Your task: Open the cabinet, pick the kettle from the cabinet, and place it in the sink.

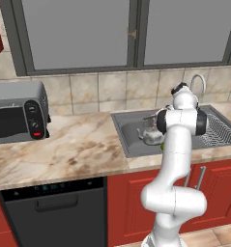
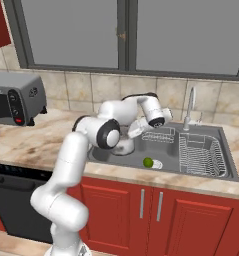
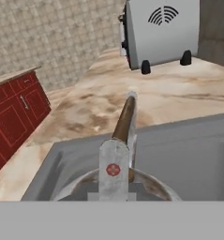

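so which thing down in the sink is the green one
The small round fruit on the sink floor, near the front wall beside the wire rack. The kettle is silvery metal.

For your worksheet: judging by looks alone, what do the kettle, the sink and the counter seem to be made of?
Kettle: silvery-grey sheen suggests polished metal; its brown handle looks like wood, possibly plastic.
Sink: matte grey basin, probably brushed steel.
Counter: beige with brown veining, looks like polished marble or an imitation.
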Tool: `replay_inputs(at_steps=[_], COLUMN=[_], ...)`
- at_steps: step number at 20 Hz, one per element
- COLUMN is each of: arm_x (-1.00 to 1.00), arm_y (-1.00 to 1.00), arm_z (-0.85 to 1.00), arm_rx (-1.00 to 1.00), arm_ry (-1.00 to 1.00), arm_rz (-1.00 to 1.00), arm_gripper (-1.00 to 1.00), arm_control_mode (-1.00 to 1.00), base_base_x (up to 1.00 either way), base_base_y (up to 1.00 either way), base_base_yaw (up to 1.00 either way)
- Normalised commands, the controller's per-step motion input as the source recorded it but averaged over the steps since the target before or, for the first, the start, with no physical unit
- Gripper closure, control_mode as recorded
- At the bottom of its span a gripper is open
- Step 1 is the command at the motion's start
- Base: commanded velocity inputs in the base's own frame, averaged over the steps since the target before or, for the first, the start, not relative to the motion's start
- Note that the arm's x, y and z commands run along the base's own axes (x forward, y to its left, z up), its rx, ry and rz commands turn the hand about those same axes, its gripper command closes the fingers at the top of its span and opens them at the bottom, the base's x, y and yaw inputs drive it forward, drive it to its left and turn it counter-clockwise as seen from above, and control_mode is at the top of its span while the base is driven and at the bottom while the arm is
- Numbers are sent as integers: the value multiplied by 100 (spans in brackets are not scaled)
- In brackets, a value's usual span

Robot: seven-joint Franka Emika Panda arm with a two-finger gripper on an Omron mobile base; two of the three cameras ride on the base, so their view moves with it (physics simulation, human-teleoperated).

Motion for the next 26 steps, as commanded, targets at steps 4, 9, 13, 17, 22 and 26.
replay_inputs(at_steps=[4, 9, 13, 17, 22, 26], arm_x=[32, 14, 1, 20, 28, 5], arm_y=[-5, -10, -2, -2, -4, -5], arm_z=[-22, -27, -33, -29, -22, -21], arm_rx=[3, 0, 0, 3, 6, 4], arm_ry=[15, 17, 6, 2, 0, 0], arm_rz=[1, 3, 6, 9, 15, 23], arm_gripper=[100, 100, 100, 100, 100, 100], arm_control_mode=[-100, -100, -100, -100, -100, -100], base_base_x=[0, 0, 0, 0, 0, 0], base_base_y=[0, 0, 0, 0, 0, 0], base_base_yaw=[0, 0, 0, 0, 0, 0])
